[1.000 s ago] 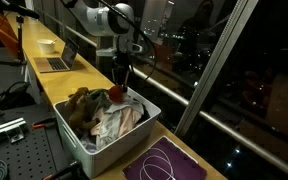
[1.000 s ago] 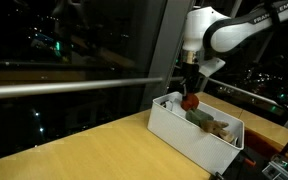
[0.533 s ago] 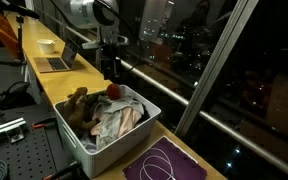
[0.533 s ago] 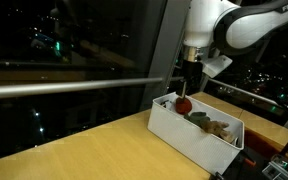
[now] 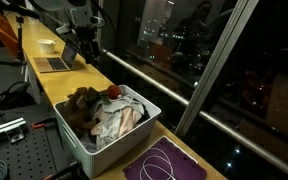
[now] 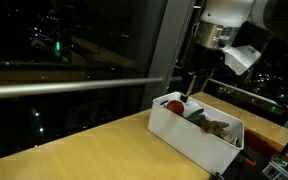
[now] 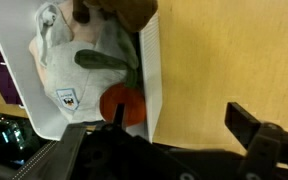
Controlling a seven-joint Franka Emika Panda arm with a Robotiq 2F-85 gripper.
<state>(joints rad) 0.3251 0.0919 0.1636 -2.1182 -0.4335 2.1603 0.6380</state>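
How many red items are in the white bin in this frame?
1. A red round toy lies at one end of the white bin, against its wall, beside a green piece. More may be hidden under the pale fabric.

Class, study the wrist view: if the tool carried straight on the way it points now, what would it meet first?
Probably the bare wooden tabletop, just beside the white bin. The open tool points down there. Depth is unclear, so it might clip the bin's rim near the red toy.
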